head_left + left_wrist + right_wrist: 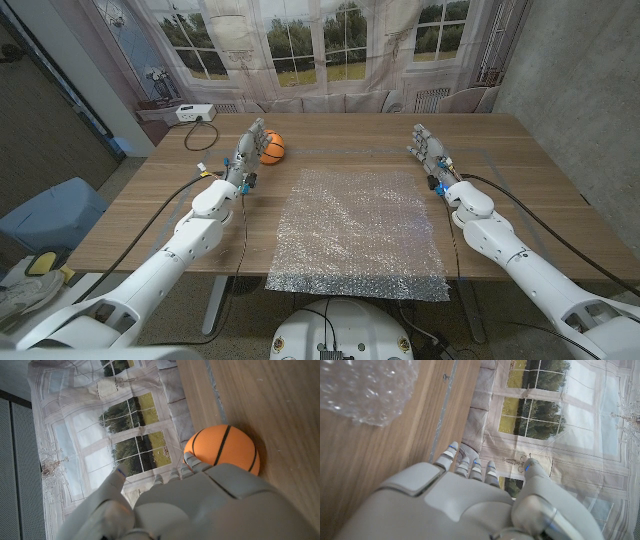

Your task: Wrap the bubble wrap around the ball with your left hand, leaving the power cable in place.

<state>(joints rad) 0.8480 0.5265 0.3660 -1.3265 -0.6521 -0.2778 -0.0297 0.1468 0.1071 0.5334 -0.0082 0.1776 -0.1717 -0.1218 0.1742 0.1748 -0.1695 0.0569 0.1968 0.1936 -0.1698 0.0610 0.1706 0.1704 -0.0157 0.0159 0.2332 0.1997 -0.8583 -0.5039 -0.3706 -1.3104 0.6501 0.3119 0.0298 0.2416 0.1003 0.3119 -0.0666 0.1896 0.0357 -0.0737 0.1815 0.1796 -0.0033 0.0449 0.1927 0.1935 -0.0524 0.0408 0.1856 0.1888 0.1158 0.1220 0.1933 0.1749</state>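
An orange ball with black lines (273, 147) sits on the wooden table (540, 190) near its far left. My left hand (249, 150) stands just to the ball's left, fingers pointing away, close to the ball or touching it, and holds nothing. In the left wrist view the ball (222, 447) lies right beyond my left hand (200, 505). A clear sheet of bubble wrap (360, 230) lies spread flat in the middle of the table. My right hand (428, 152) stands at the sheet's far right corner, empty; the right wrist view shows this hand (460, 500) beside the bubble wrap (365, 387).
A white power strip (194, 113) with a cable lies on the table's far left corner. A curtain printed with windows (340, 40) hangs behind the table. A blue seat (50, 210) stands at the left of the table.
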